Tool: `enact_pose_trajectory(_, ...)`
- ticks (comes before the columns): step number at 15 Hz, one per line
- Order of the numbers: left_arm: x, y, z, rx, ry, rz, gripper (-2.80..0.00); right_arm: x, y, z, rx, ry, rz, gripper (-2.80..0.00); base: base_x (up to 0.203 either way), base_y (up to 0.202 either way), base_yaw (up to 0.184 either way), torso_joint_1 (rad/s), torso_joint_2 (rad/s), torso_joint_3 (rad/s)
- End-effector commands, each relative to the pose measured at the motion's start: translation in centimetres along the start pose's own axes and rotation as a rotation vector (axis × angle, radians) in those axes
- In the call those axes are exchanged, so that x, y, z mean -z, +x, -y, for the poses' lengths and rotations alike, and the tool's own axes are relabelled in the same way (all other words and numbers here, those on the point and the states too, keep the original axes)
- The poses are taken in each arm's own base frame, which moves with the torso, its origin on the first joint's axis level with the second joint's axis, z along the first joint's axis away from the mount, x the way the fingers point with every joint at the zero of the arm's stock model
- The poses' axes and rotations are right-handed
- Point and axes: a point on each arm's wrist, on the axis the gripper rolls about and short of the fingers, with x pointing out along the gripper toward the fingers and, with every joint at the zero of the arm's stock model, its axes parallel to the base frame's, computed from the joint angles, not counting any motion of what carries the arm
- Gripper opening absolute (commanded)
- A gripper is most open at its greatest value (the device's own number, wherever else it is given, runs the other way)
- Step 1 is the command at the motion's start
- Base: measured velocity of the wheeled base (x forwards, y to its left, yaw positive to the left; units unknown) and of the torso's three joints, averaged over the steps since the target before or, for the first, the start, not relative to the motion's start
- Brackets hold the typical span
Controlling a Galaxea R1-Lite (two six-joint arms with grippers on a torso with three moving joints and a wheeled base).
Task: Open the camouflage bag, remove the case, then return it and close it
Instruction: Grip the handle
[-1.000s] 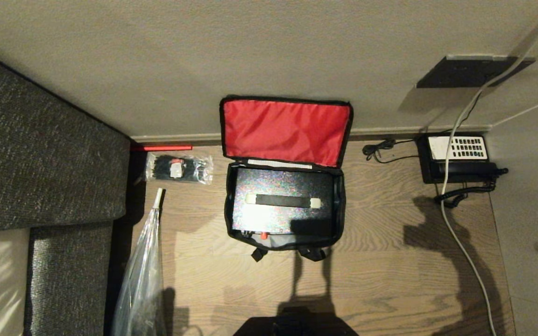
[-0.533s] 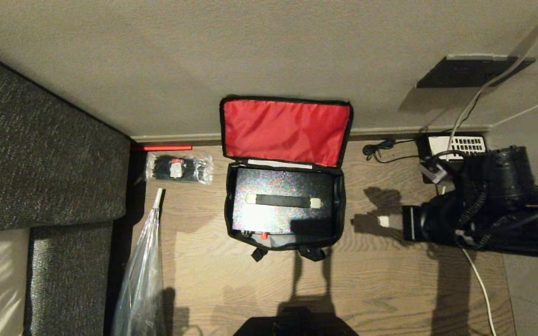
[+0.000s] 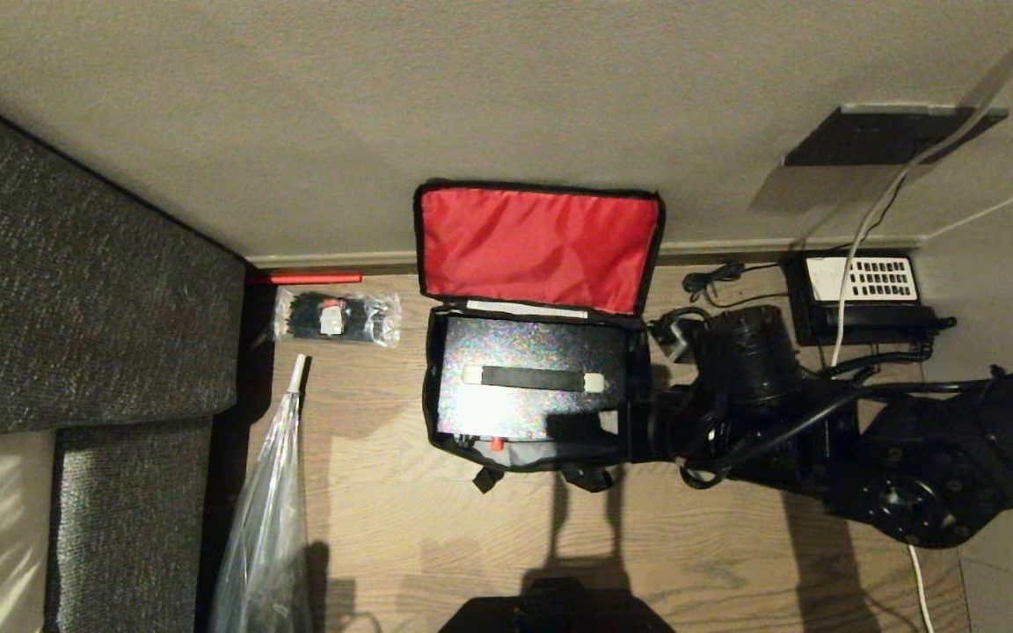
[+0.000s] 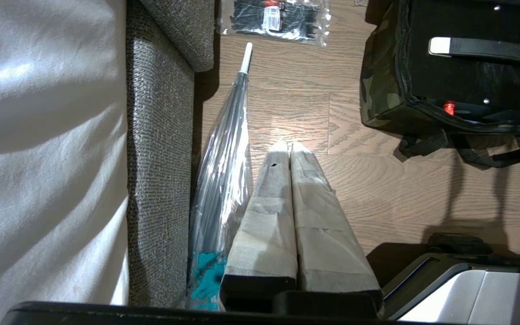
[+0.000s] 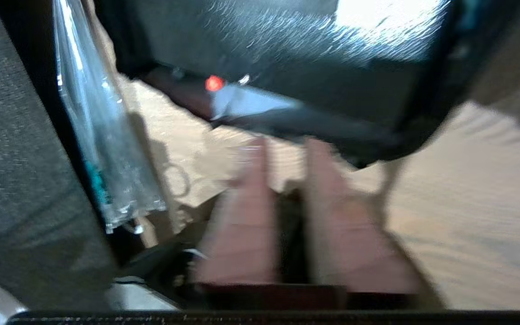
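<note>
The camouflage bag (image 3: pixel 535 387) is sitting open on the wooden floor (image 3: pixel 717 527) against the wall, its red-lined lid (image 3: pixel 537 246) standing up behind it. The case (image 3: pixel 531 378), flat, black and speckled, is lying inside the bag with a black strap across its top.

The right gripper (image 5: pixel 285 144) is reaching in from the right, arriving at the bag's near right corner; in the right wrist view its 2 fingers (image 5: pixel 246 212) are showing a narrow gap between them, with nothing held.

The left gripper (image 4: pixel 289 146) is hanging over bare floor beside a clear folded umbrella (image 4: pixel 228 167), its 2 taped fingers pressed together.

A packet of black cable ties (image 3: pixel 337 317) is lying left of the bag, and a black telephone (image 3: pixel 863 299) is sitting to its right by the wall.
</note>
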Motion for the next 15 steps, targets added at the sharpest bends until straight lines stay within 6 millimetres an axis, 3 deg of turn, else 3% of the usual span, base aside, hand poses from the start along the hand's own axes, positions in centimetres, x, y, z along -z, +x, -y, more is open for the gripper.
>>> enact_pose_trajectory(1,0.1,0.0,0.0,-0.001,0.000,-0.001,-2.80,1.7,2.2,-1.1,0.065,-0.022,-0.026,0.00,0.000,0.000,0.000,0.000,0.00,0.000)
enact_pose_trajectory(3,0.1,0.0,0.0,-0.001,0.000,-0.001,-2.80,1.7,3.5,-2.3,0.169,-0.124,0.009,0.00,0.000,0.000,0.000,0.000,0.00,0.000)
enact_pose_trajectory(7,0.1,0.0,0.0,-0.001,0.000,-0.001,-2.80,1.9,4.4,-5.1,0.214,-0.562,0.021,0.00,0.000,0.000,0.000,0.000,0.00,0.000)
enact_pose_trajectory(10,0.1,0.0,0.0,-0.001,0.000,-0.001,-2.80,1.5,5.7,-6.6,0.378,-0.794,0.060,0.00,0.000,0.000,0.000,0.000,0.00,0.000)
enact_pose_trajectory(12,0.1,0.0,0.0,-0.001,0.000,-0.001,-2.80,1.4,6.0,-6.8,0.473,-0.918,0.055,0.00,0.000,0.000,0.000,0.000,0.00,0.000)
enact_pose_trajectory(15,0.1,0.0,0.0,-0.001,0.000,-0.001,-2.80,3.7,7.5,-6.3,0.581,-1.023,-0.019,0.00,0.000,0.000,0.000,0.000,0.00,0.000)
